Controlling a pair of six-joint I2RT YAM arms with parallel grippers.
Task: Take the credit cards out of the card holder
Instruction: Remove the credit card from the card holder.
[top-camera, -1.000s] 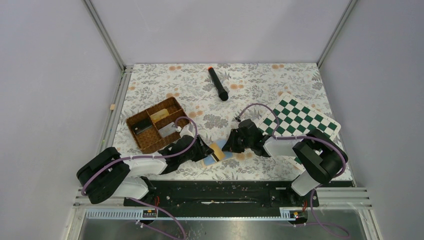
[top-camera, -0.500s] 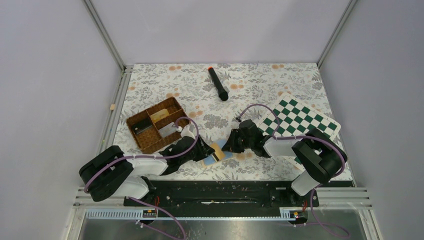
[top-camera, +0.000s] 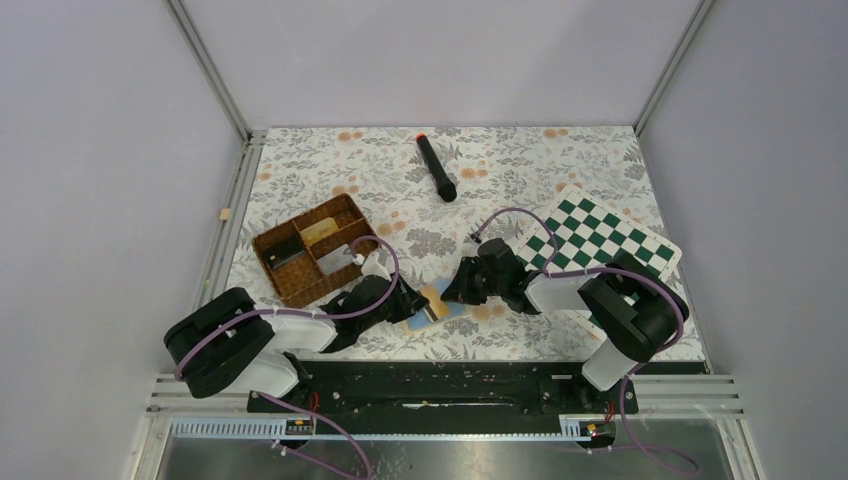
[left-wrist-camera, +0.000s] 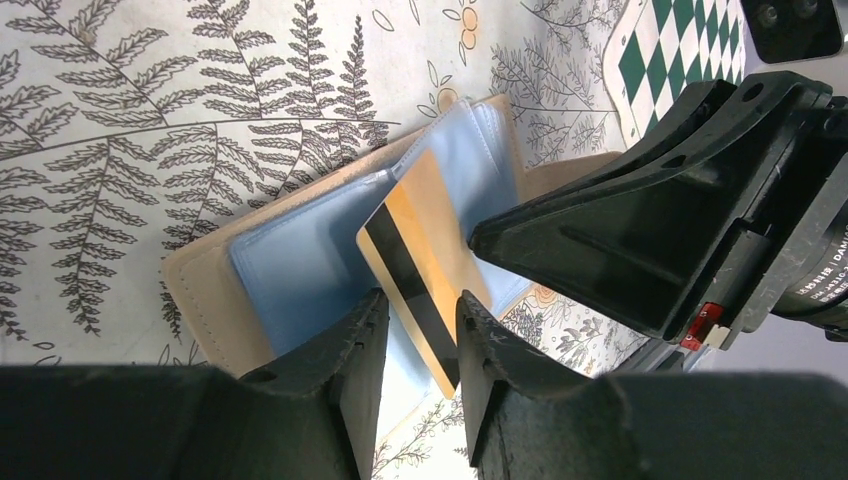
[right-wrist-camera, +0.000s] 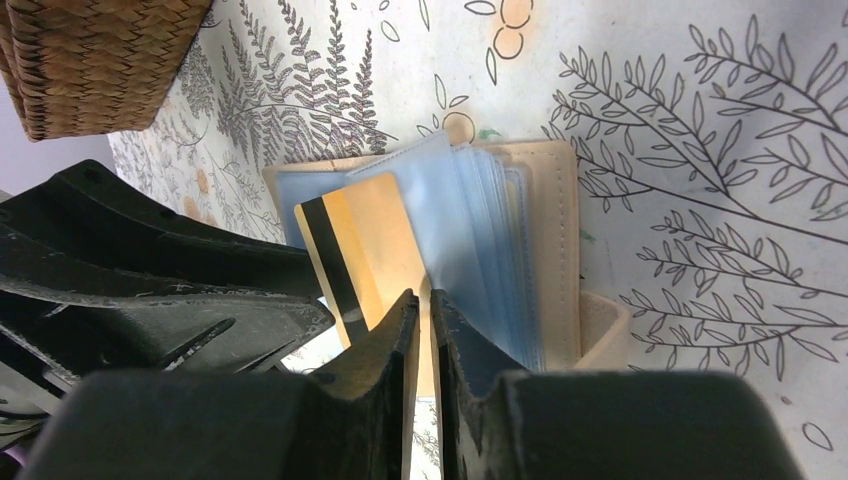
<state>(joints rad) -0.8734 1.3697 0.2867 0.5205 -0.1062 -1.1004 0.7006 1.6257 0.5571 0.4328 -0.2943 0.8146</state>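
Tan-brown flat card holder (right-wrist-camera: 558, 230) lies open at six o'clock on the fern-print table (top-camera: 520, 160). Right gripper (right-wrist-camera: 422, 300) pinches the half-out yellow-gold, dark-striped plastic card (right-wrist-camera: 365, 240); left gripper (left-wrist-camera: 422, 305) straddles it, slightly parted. Next, seemingly: slide it free.

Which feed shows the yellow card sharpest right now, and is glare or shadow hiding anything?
Left wrist: yellow card crisp, evenly lit, no glare; left claw dark, little detail. Right wrist: card sharp, clear sleeves hazy over the card holder. Top external: flat light, soft shadows, card tiny.
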